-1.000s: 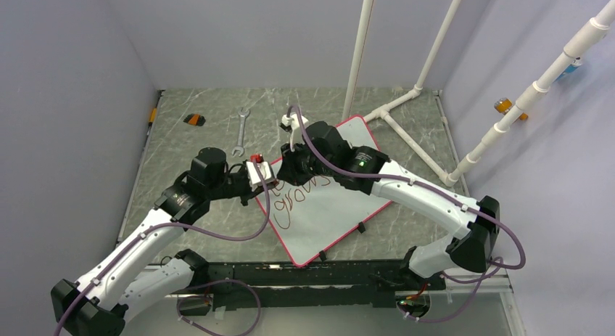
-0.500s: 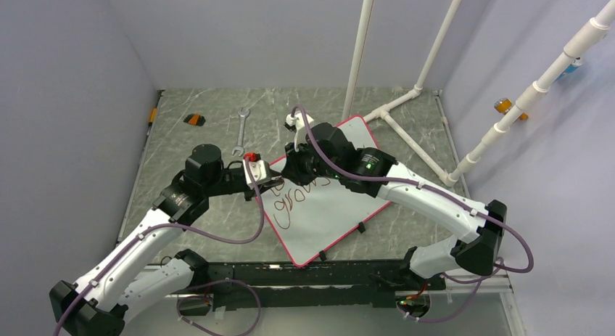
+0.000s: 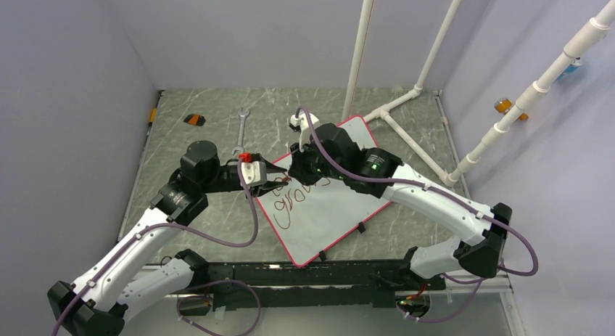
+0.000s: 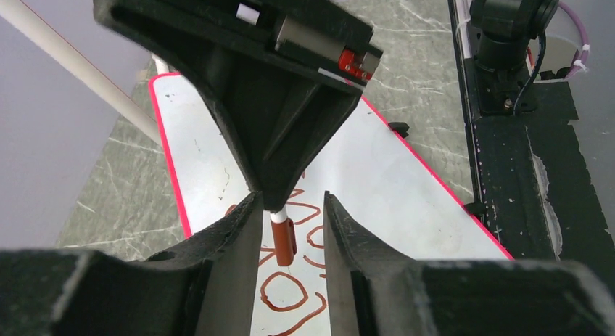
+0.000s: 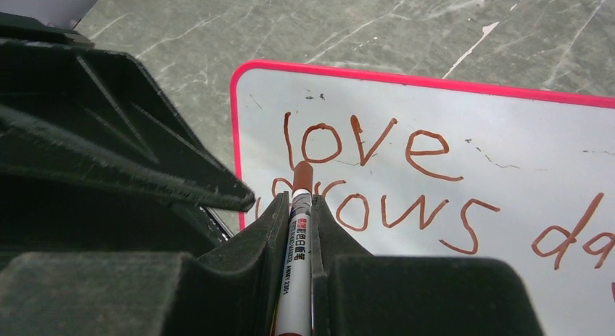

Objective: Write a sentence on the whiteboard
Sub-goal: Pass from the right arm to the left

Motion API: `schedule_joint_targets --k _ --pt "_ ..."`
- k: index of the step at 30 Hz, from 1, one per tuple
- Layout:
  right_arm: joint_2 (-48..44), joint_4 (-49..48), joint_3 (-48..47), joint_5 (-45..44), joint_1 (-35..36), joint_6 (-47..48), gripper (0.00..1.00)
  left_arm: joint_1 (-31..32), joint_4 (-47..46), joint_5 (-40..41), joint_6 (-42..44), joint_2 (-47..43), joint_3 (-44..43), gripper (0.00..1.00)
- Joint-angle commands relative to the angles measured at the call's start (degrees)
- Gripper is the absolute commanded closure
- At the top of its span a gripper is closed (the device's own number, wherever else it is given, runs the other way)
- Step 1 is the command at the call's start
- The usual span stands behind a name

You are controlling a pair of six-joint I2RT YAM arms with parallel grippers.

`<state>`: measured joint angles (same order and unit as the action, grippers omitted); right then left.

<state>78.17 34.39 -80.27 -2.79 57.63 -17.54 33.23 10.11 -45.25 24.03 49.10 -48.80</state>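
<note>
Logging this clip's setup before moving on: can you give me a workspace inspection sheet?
Surface: grey marbled table.
Job's things: whiteboard lies flat; sentence shows "love grows da", rest out of view.
Clutter: wrench, small orange-black object.
Grippers: right gripper shut on marker; left gripper open, fingers either side of its tip.
Cables: purple cables along both arms.
Surroundings: white pipes, plain walls.

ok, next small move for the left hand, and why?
Probably close the left hand: its fingers stand open either side of the red end of the marker, gripping nothing; the right hand holds the barrel, and the sentence already shows on the whiteboard.
</note>
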Motion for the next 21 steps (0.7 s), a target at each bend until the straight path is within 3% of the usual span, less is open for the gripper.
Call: schedule_joint_targets --k 1,11,21 --pt "-3.65 0.78 -2.24 -1.77 -0.13 1.01 1.00 0.06 -1.91 -0.69 -1.38 0.30 -1.94 0.60" --pt "-5.00 -0.49 -2.34 0.62 -0.15 0.53 1.00 -0.63 -4.26 0.70 -3.79 0.85 -1.30 0.49" --pt "-4.70 -2.54 -3.11 2.50 -0.10 -0.19 1.00 -0.80 -4.32 -0.08 -5.53 3.51 -2.18 0.55"
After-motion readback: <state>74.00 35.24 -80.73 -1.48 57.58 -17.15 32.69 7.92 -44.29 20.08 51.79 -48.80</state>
